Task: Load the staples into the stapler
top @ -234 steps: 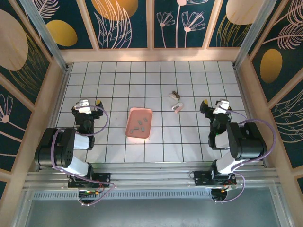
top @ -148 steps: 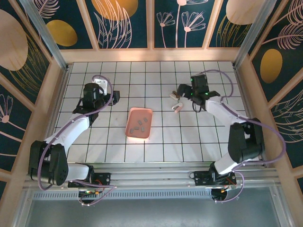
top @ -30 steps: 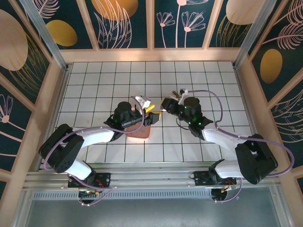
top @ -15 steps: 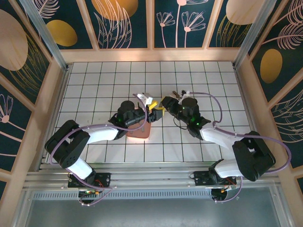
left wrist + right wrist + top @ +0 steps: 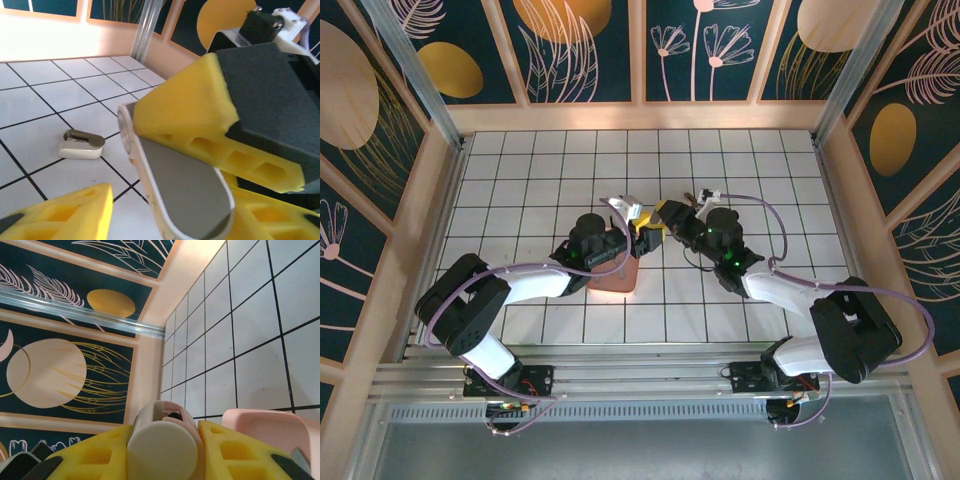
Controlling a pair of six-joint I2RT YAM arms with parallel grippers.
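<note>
Top external has both arms reaching toward the middle of the table (image 5: 740, 160), their hands meeting just at 1 o'clock of the pink tray (image 5: 616, 281), which the left arm largely covers. The right hand (image 5: 663, 216) is clamped on the stapler (image 5: 164, 444). In the right wrist view its rounded pale end sits tight between the two yellow foam fingers (image 5: 100, 455), with the tray's rim just at 3 o'clock of it. In the left wrist view the stapler shows a white body and a grey top and is tilted, with a yellow pad of the right hand pressing it from 1 o'clock. The left hand (image 5: 641, 232) has its fingers apart on either side of the stapler, and the one at 8 o'clock stands clear of it. A small white-and-brown object (image 5: 82, 144) lies flat on the tiles at 9 o'clock of the stapler, well apart from both hands.
</note>
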